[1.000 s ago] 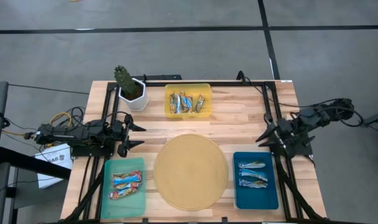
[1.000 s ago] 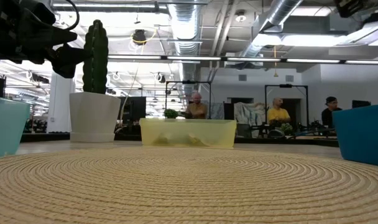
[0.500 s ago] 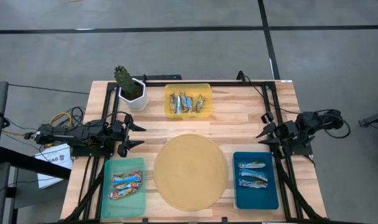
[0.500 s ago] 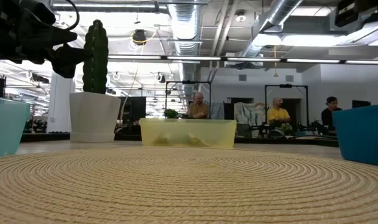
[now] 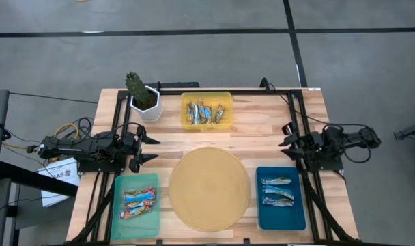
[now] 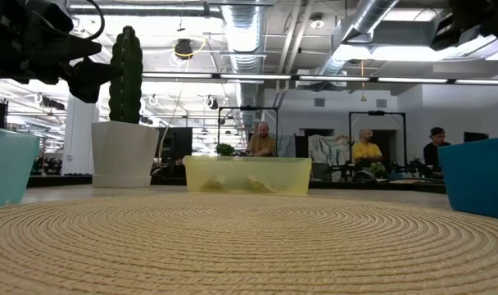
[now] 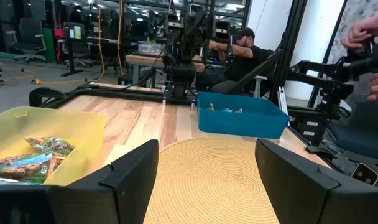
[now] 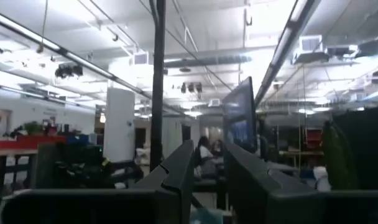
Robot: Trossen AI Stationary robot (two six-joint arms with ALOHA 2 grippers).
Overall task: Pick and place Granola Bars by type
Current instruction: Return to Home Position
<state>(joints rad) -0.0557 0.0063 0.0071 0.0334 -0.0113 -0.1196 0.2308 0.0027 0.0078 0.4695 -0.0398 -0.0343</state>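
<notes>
The granola bars lie in three trays. Several mixed bars [image 5: 205,113] fill the yellow tray [image 5: 206,96] at the far middle. Bars with red and orange [image 5: 138,203] rest in the teal tray [image 5: 119,205] near left. Blue-white bars [image 5: 277,191] rest in the blue tray [image 5: 262,205] near right. My left gripper [image 5: 153,149] hovers open above the table's left part, between the cactus and the teal tray; its wrist view [image 7: 206,144] faces the mat. My right gripper [image 5: 287,147] hovers just beyond the blue tray's far edge, open with a narrow gap [image 8: 209,149].
A round woven mat [image 5: 209,188] covers the middle near part. A cactus in a white pot [image 5: 142,96] stands at the far left corner. Black frame rails [image 5: 304,130] run along the table's sides. People sit at benches beyond the table [image 6: 259,139].
My right gripper has shifted a little toward the table's far edge, and its arm has drawn in closer to the table's right side. The left arm and all the bars have kept still.
</notes>
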